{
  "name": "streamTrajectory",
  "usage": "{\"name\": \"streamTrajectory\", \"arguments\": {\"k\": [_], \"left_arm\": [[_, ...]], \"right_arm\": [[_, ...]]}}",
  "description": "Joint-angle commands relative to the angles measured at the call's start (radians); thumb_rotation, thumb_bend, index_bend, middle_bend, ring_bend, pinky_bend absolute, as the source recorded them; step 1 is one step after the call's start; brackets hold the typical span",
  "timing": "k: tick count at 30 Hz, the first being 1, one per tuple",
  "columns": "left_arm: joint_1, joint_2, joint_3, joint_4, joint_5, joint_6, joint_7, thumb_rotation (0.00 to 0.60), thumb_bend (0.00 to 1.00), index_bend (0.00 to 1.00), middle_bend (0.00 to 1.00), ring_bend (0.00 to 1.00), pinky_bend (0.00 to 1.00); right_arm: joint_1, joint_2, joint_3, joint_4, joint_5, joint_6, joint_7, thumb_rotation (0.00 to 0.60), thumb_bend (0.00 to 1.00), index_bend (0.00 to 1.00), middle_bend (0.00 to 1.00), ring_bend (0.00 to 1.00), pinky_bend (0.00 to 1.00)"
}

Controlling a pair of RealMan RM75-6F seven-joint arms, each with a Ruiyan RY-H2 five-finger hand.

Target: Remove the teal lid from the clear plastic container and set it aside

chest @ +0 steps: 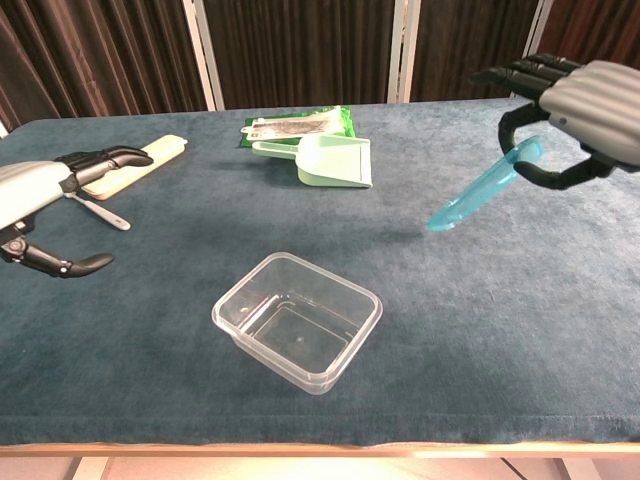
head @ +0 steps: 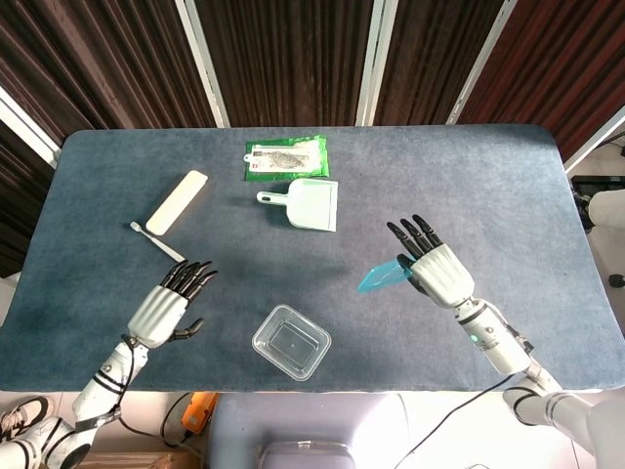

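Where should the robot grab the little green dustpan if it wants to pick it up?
Probably by the handle. The dustpan lies flat, its thin handle sticking out toward the robot's left with bare table beside it. Fingers coming from above could close around it; the wide scoop looks too broad to grip.

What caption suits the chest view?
Right hand holds teal lid above table; clear container sits open.
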Motion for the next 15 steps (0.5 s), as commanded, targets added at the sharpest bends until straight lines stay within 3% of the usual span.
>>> {"name": "streamTrajectory", "arguments": {"k": [1,7,11,15], "left_arm": [[0.031,0.013,-0.003,0.022,-0.024,0.025,-0.044,0.600,0.32,0.00,0.00,0.00,0.00],[0.086,0.014,-0.003,0.081,-0.037,0.075,-0.141,0.600,0.32,0.00,0.00,0.00,0.00],[0.115,0.021,-0.004,0.101,-0.028,0.121,-0.176,0.600,0.32,0.00,0.00,0.00,0.00],[0.147,0.033,-0.006,0.104,-0.017,0.173,-0.199,0.600,0.32,0.00,0.00,0.00,0.00]], "right_arm": [[-0.031,-0.026,-0.048,0.031,-0.012,-0.011,0.058,0.600,0.73,0.60,0.15,0.00,0.00],[-0.081,0.004,-0.096,-0.004,-0.018,-0.007,0.106,0.600,0.72,0.52,0.15,0.00,0.00],[-0.115,0.045,-0.127,-0.056,-0.017,-0.016,0.112,0.600,0.68,0.39,0.10,0.00,0.00],[-0.136,0.105,-0.151,-0.124,-0.007,-0.055,0.069,0.600,0.52,0.19,0.02,0.00,0.00]]}}
